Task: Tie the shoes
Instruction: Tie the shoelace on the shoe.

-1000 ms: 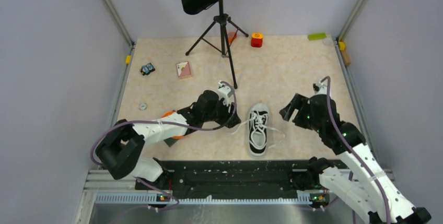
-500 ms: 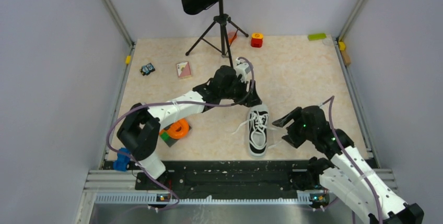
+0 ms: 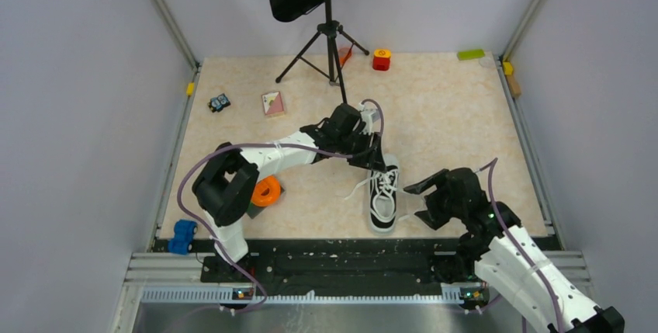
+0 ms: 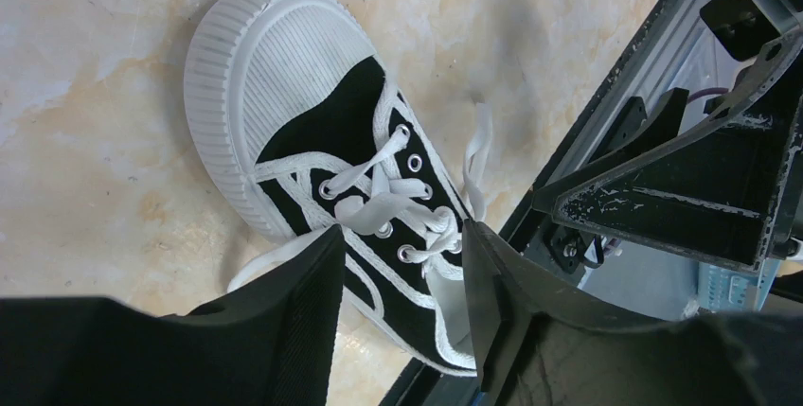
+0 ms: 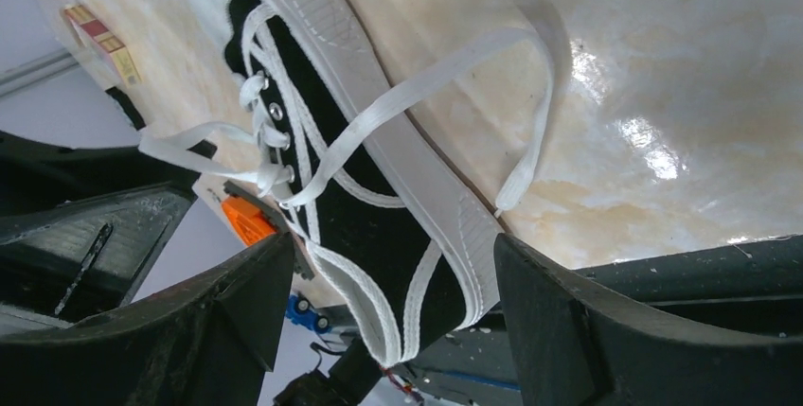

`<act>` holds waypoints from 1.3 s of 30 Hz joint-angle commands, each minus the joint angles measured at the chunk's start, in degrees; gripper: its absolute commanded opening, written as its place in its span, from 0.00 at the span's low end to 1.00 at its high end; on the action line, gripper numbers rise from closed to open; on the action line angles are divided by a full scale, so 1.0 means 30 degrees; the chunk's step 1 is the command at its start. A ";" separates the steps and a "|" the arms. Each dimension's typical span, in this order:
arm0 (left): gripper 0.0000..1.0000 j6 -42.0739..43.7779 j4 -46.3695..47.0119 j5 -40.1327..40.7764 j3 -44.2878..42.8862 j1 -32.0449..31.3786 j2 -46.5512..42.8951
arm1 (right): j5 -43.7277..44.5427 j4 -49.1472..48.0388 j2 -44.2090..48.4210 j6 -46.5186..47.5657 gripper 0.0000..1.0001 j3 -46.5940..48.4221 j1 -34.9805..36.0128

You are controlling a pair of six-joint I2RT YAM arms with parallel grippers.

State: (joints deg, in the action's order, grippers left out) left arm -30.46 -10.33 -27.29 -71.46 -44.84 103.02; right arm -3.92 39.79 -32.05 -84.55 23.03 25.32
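Sneaker [image 3: 383, 193], black canvas with a white ribbed toe cap and white sole, is seen lying on the table [image 3: 450, 108], its toe turned away from the arm bases and its heel close to the black rail [image 3: 349, 259]. Its white laces [image 4: 379, 207] are threaded through the eyelets but not tied. One loose end is trailed out on each side of the sneaker.

The left end effector [image 3: 372, 158] is held above the sneaker's toe end with its fingers [image 4: 303, 311] spread, and nothing is gripped. The lacing is framed between them in the wrist view. The right end effector [image 3: 419, 202] is placed just beside the sneaker's right side, spread wide and empty. A loose lace end [image 5: 530, 113] is seen on the table between its fingers [image 5: 559, 330].

No brand mark can be made out on the sneaker. Beyond its toe a music stand [image 3: 330, 7] is set. To its left an orange tape roll [image 3: 266, 191] is found, and farther off a small printed card box [image 3: 272, 103], whose print is too small to be read.
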 commanded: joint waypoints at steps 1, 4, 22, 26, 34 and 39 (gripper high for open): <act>0.46 -0.0397 0.0581 -0.0926 -0.0749 -0.0055 0.0297 | -0.0250 -0.1568 -0.0218 -0.1147 0.79 -0.0751 -0.0120; 0.22 -0.0397 0.0616 -0.0989 -0.0846 -0.0029 0.0224 | -0.0407 -0.2772 -0.0265 -0.1995 0.78 -0.1576 -0.0208; 0.00 0.0262 0.0698 0.0644 0.1531 0.0327 -0.2510 | -0.0540 -0.7992 -0.2720 -0.4076 0.74 -0.3492 -0.1199; 0.44 0.0773 0.1549 0.1729 0.2101 0.0298 -0.2847 | -0.0604 -0.8571 -0.3189 -0.4015 0.74 -0.3515 -0.1277; 0.54 0.3193 0.3140 0.2066 0.1985 0.0283 -0.2112 | -0.0839 -0.8842 -0.3231 -0.4005 0.73 -0.3545 -0.1467; 0.50 0.3513 0.3244 0.0921 0.1620 0.0267 -0.1238 | -0.0833 -0.8824 -0.3339 -0.4042 0.73 -0.3523 -0.1519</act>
State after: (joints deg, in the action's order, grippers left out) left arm -22.65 -3.99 -21.82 -64.75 -44.16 97.76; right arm -6.13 15.29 -41.74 -96.14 12.73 21.56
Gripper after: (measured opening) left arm 0.511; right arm 0.732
